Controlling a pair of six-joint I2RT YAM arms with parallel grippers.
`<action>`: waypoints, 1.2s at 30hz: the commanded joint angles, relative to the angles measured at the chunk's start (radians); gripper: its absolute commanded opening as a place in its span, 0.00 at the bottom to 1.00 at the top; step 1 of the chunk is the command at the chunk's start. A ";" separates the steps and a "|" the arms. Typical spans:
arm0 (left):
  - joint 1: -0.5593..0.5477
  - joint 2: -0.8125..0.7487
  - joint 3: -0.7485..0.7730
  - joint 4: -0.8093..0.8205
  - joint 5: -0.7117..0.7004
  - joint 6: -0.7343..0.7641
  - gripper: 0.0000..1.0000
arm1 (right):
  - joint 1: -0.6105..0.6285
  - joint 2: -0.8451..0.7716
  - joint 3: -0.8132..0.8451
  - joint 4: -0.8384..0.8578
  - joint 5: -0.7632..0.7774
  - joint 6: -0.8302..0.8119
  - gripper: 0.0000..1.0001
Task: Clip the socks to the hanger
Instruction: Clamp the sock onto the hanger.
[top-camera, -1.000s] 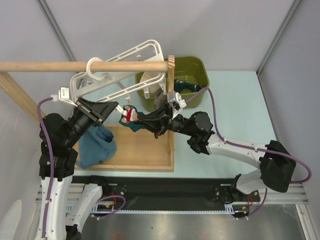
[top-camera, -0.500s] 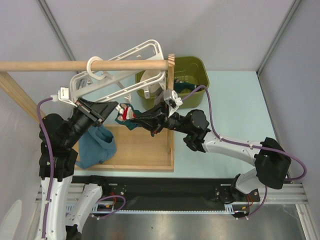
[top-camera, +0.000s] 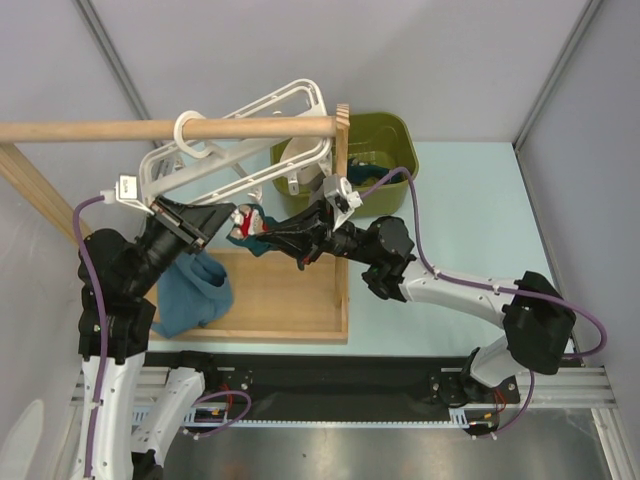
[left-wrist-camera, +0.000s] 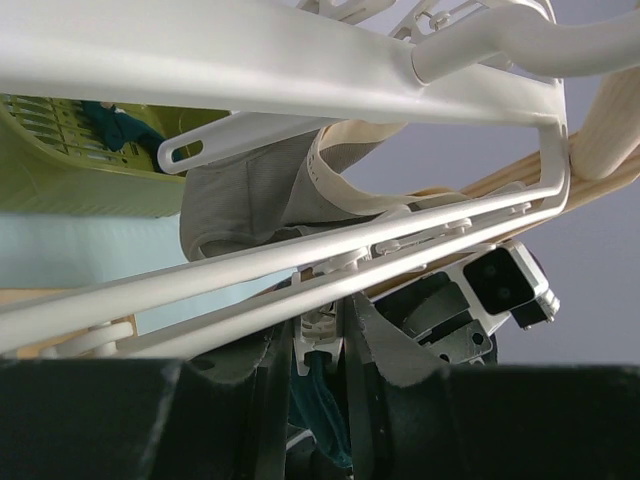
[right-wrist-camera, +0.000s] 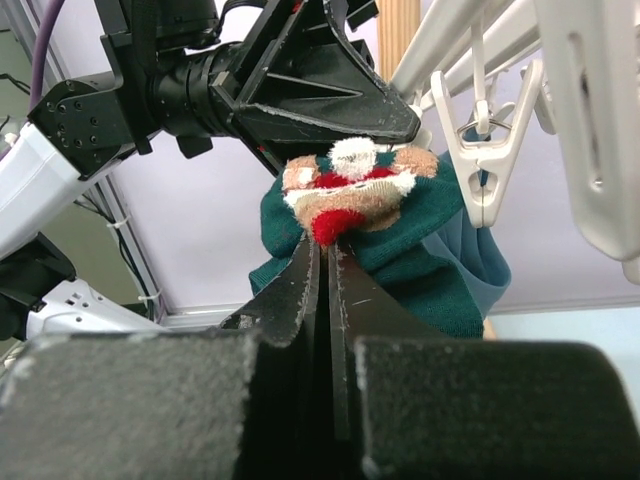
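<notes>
The white hanger (top-camera: 245, 125) hangs by its ring from the wooden rod (top-camera: 120, 131). My left gripper (top-camera: 225, 218) is shut on one of its clip pegs (left-wrist-camera: 324, 332), with a fingertip pressed on each side. Dark teal fabric (left-wrist-camera: 325, 400) shows just under that peg. My right gripper (top-camera: 262, 235) is shut on a dark teal sock (right-wrist-camera: 410, 250) with a red-and-white patch (right-wrist-camera: 350, 180). It holds the sock up right against the left gripper's fingers (right-wrist-camera: 320, 100). More socks (top-camera: 375, 172) lie in the green basket.
The green basket (top-camera: 395, 135) stands behind the rack's wooden post (top-camera: 342, 190). A blue cloth (top-camera: 195, 290) hangs from the hanger, above the wooden base (top-camera: 290, 300). A pale fabric piece (left-wrist-camera: 250, 190) hangs from the hanger. A free peg (right-wrist-camera: 490, 160) dangles beside the sock.
My right gripper has carried the sock left, up to the left gripper and its peg. The left arm and the hanger have stayed put.
</notes>
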 joint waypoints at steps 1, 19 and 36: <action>-0.015 0.002 -0.027 -0.090 0.113 -0.006 0.01 | 0.006 0.019 0.048 0.040 0.005 0.022 0.00; -0.015 -0.025 -0.001 -0.150 0.056 0.026 0.79 | 0.003 0.055 0.069 0.020 -0.016 0.036 0.00; -0.013 -0.125 0.174 -0.291 -0.132 0.137 1.00 | 0.006 0.047 0.052 -0.012 -0.019 0.037 0.00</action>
